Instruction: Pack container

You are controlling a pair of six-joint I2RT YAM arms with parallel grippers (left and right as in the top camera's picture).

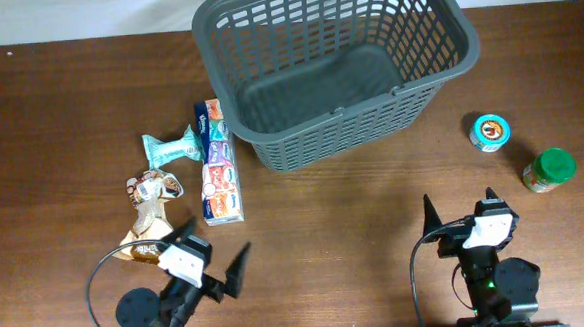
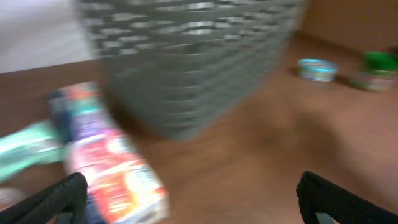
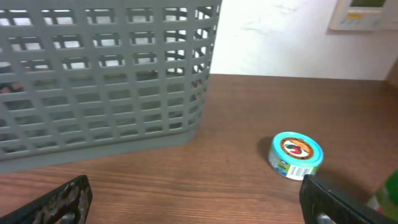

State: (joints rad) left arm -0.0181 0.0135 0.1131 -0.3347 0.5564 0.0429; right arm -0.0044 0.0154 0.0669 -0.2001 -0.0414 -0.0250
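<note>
Left gripper (image 1: 208,250): by the near edge of the worktop, left of centre. Jaws spread wide with nothing between them. Its own wrist view is blurred.
Right gripper (image 1: 462,210): by the near edge, right of centre. Jaws also wide apart and empty, both fingertips above bare wood.
Worktop (image 1: 355,220): dark brown wood grain.
Crumpled packets (image 1: 151,191): brown and white wrappers just beyond the left gripper, toward the left edge. The nearer wrapper sits close beside the arm.
Tissue packs (image 1: 220,162): a strip of small colourful packs lying flat in a line that runs from near to far, right of the packets. Its far end lies just beside the container's near-left corner.
Green-lidded jar (image 1: 550,169): upright, close to the right edge.
Blue-topped tub (image 1: 490,131): small and round, just beyond the jar and slightly left of it, apart from the container.
Teal packet (image 1: 174,145): lying flat, touching the left side of the tissue packs.
Container (image 1: 311,142): large dark grey lattice basket at the middle of the far edge, upright, with only its solid bottom showing inside.
</note>
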